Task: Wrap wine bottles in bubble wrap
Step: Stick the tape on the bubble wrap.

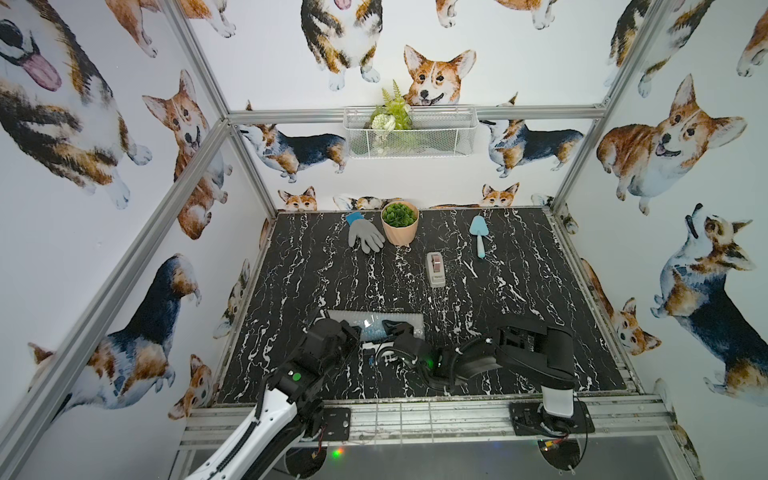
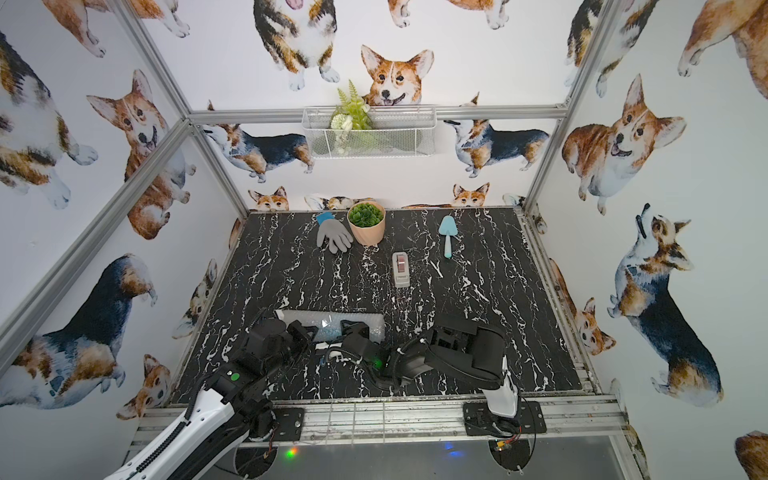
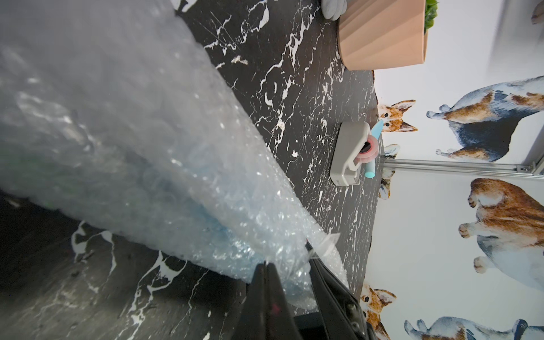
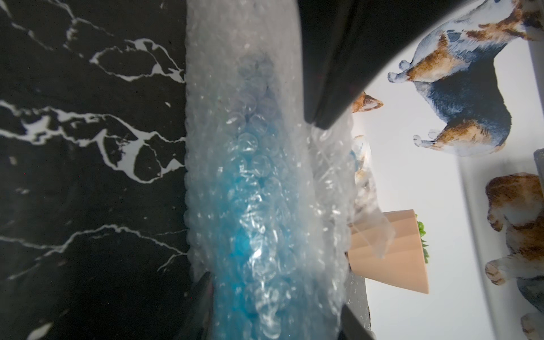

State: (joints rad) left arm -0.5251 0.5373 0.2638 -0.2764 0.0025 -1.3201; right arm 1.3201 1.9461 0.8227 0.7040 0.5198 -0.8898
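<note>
Two claws are gripping the bubble wrap (image 4: 265, 191) rolled around the wine bottle (image 4: 247, 250): left claw (image 3: 266, 266) pinching its edge, right claw (image 4: 273, 294) straddling the roll.

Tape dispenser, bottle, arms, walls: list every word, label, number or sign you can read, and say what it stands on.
No text reads in any view.
Bottle: it shows only as a blue blur through the bubble wrap; no label can be seen.
Tape dispenser: no marking can be made out.
Arms: only green lights, no lettering.
Walls: corgi pictures, no words.
</note>
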